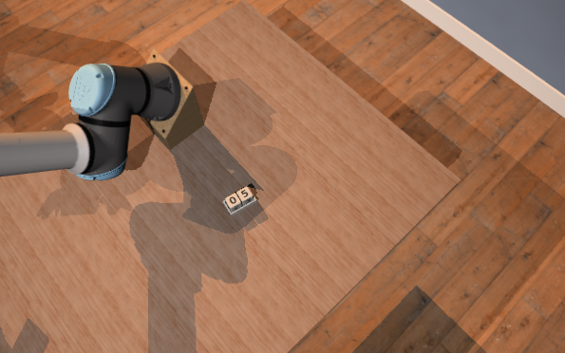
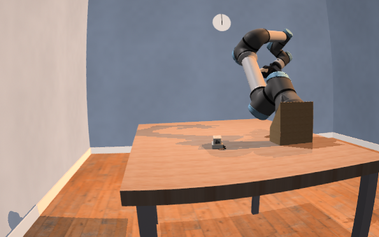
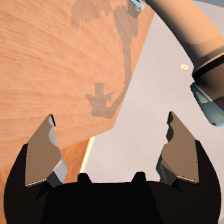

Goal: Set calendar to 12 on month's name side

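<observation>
While our black two-jaw claw (image 2: 264,71) (image 3: 111,113) gapes fully open, holding nothing, the pale numbered cubes (image 1: 239,196) (image 2: 217,140) sit in their small tray (image 1: 241,209) (image 2: 217,147) mid-counter, where a careless grip on one could jostle its snug neighbour.

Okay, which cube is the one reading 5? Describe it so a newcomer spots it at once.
On the wooden table, out beyond the arm's wooden mounting block, sits a small tray with two pale cubes side by side. The 5 cube has 5 on top; its neighbour shows 0.
</observation>
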`<action>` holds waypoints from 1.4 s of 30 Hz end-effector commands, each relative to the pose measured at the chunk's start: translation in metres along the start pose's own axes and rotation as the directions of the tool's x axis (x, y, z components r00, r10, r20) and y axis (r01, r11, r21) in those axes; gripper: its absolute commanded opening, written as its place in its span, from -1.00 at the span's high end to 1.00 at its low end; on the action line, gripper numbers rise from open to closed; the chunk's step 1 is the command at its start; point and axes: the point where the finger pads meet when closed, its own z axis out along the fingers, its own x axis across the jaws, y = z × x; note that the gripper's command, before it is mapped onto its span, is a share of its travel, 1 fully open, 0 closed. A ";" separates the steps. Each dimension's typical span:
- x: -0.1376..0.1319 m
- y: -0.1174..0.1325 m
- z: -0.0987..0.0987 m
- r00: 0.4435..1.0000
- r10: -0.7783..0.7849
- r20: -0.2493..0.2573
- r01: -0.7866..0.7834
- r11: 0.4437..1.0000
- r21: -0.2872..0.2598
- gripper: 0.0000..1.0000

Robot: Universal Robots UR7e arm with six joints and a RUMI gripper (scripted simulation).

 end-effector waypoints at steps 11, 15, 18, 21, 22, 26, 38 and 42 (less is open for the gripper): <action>0.000 0.000 0.000 1.000 0.000 0.001 0.000 1.000 0.000 -1.00; 0.000 0.000 0.000 1.000 0.000 0.001 0.000 1.000 0.000 -1.00; 0.000 0.000 0.000 1.000 0.000 0.001 0.000 1.000 0.000 -1.00; 0.000 0.000 0.000 1.000 -0.001 0.000 0.001 1.000 0.001 -1.00; 0.000 0.000 0.000 1.000 -0.001 0.000 0.001 1.000 0.001 -1.00; 0.000 0.000 0.001 1.000 -0.003 -0.002 0.003 1.000 0.003 -1.00; 0.000 -0.002 0.008 0.999 -0.021 -0.024 0.022 1.000 0.021 -1.00; 0.000 -0.004 0.013 0.998 -0.036 -0.041 0.038 0.999 0.036 -1.00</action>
